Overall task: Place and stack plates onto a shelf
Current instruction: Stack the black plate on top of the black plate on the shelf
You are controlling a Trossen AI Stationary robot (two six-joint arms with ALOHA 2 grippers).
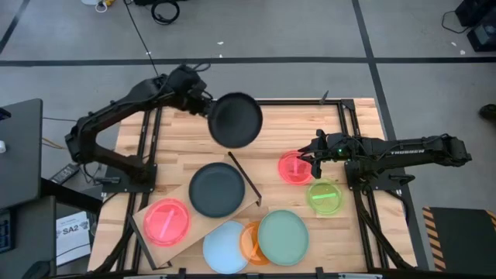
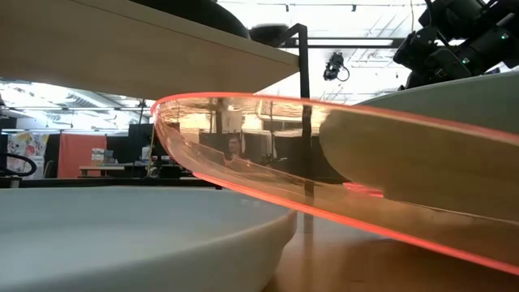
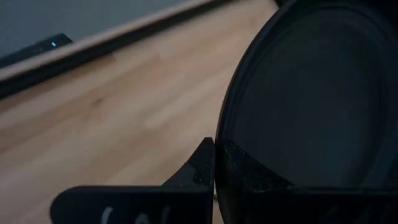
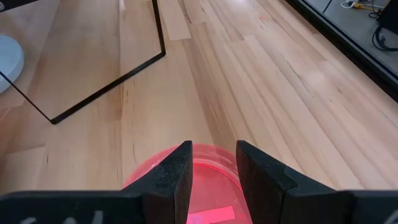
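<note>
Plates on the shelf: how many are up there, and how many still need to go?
Two sit on the shelf: a black plate and a pink plate. The left gripper holds another black plate. The right gripper, open, hovers over a second pink plate. Four others wait on the table.

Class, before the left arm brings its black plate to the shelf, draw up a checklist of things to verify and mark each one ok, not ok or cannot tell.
1. Left hand shut on the held black plate: ok.
2. Shelf has a place to stack: ok, a black plate lies there.
3. Pink plate on the shelf lies apart from that spot: ok.
4. Right hand away from the shelf: ok, over the other pink plate.
5. Grip firmness: cannot tell.
</note>
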